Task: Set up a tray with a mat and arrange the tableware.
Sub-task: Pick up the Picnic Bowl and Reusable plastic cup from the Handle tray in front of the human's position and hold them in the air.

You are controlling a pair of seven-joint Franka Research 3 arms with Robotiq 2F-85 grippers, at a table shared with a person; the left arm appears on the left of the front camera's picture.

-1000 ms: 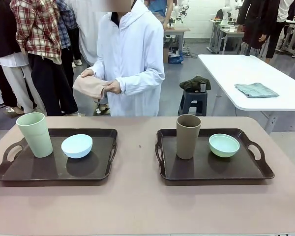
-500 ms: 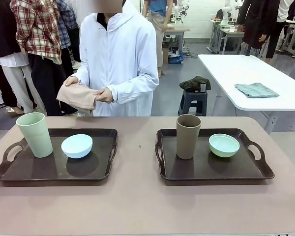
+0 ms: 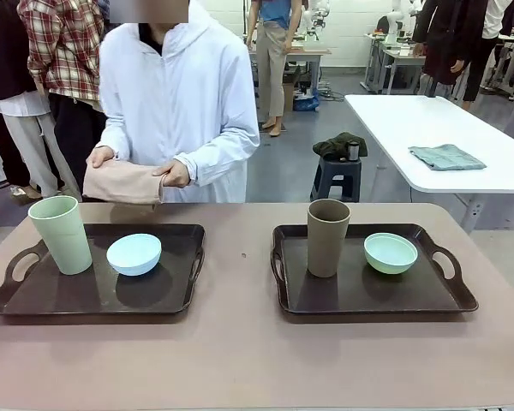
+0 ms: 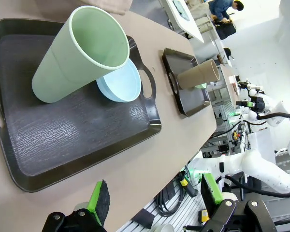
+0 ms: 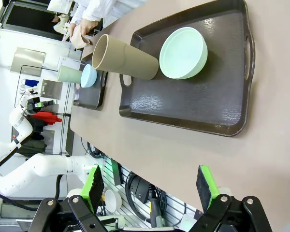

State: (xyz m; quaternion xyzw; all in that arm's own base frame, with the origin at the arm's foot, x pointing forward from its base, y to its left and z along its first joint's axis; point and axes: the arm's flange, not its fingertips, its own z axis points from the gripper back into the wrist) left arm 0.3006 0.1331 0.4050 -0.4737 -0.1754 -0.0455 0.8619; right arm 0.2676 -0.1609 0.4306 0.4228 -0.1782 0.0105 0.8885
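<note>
Here, your left gripper [image 4: 154, 200] and right gripper [image 5: 150, 188] gape wide, empty. Pale green tumbler [image 3: 61, 233] and light blue bowl [image 3: 134, 253] stand on the lower-left woodgrain tray [image 3: 86, 295], brown tumbler [image 3: 327, 237] and mint green bowl [image 3: 391, 253] on the lower-right tray [image 3: 368, 295], bare tabletop [image 3: 240, 282] between. Upper left, a person [image 3: 180, 94] holds the folded beige mat [image 3: 122, 181].

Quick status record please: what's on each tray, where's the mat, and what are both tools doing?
left tray: pale green tumbler upright; light blue bowl beside it
right tray: brown tumbler upright; mint green bowl beside it
mat: folded beige cloth in the person's hands, beyond the table's far edge, behind the left tray
mat on a tray: not yet
left tool: open, empty, back from the left tray
right tool: open, empty, back from the right tray
</note>
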